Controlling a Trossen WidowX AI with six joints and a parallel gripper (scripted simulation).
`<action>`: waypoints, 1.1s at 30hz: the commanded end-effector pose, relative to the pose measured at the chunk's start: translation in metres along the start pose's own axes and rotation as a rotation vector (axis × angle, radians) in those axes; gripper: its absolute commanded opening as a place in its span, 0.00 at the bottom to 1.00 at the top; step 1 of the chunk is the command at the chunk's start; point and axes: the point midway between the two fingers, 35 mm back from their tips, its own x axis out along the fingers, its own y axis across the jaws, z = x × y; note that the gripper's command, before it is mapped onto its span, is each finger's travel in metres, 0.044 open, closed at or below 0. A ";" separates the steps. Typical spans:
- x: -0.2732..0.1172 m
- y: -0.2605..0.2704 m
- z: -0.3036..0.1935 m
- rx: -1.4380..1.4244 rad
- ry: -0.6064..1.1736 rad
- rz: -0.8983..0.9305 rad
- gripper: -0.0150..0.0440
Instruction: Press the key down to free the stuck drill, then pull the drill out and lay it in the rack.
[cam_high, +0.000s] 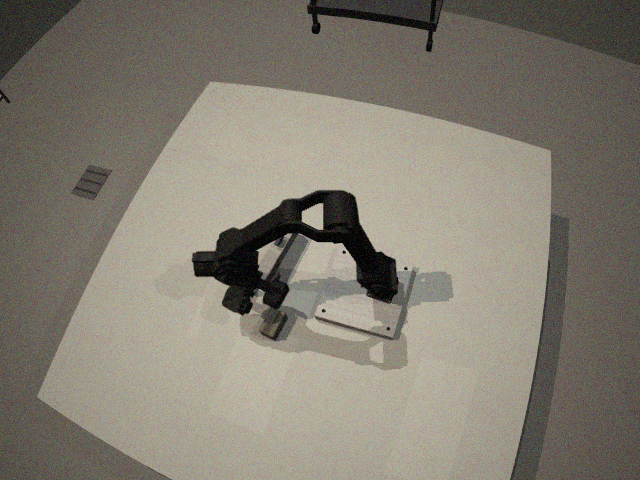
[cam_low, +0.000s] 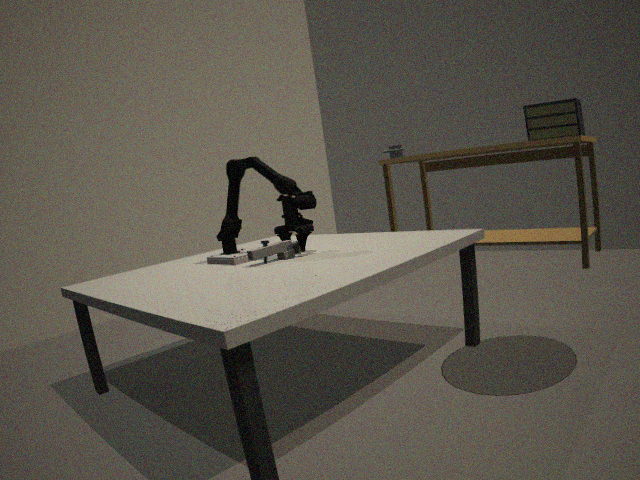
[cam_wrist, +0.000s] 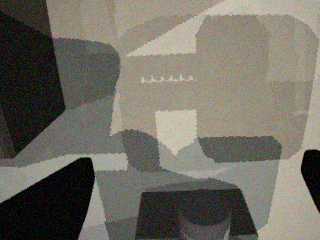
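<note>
1. My black, two-fingered pincer (cam_high: 256, 297) (cam_low: 295, 243) (cam_wrist: 198, 164) is standing open above the pale, flat surface (cam_high: 429, 206) (cam_low: 170, 289), gripping nothing.
2. The grey, cylindrical drill (cam_wrist: 205, 227) is standing upright in a dark, square block (cam_high: 273, 326) (cam_wrist: 155, 212), between my fingers in wrist view.
3. A long grey bar (cam_high: 282, 258) (cam_low: 268, 250) is lying nearby.

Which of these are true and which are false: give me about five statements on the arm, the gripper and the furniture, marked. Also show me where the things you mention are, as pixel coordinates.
1. The gripper (cam_high: 255, 301) (cam_low: 295, 248) is open. True.
2. The arm's base plate (cam_high: 356, 324) (cam_low: 219, 260) lies on the floor. False: it is on the white table (cam_high: 361, 139) (cam_low: 206, 294).
3. The wooden bench (cam_low: 491, 150) has a lower shelf (cam_low: 532, 235). True.
4. The drawer cabinet (cam_low: 552, 119) stands under the wooden bench. False: it stands on top.
5. The table's legs (cam_low: 469, 294) are dark. True.
</note>
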 end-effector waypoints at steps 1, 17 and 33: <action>0.000 0.000 0.000 0.000 0.000 0.000 0.82; 0.000 0.000 0.000 0.000 0.000 0.000 0.25; -0.001 0.000 0.010 -0.005 0.003 0.005 0.25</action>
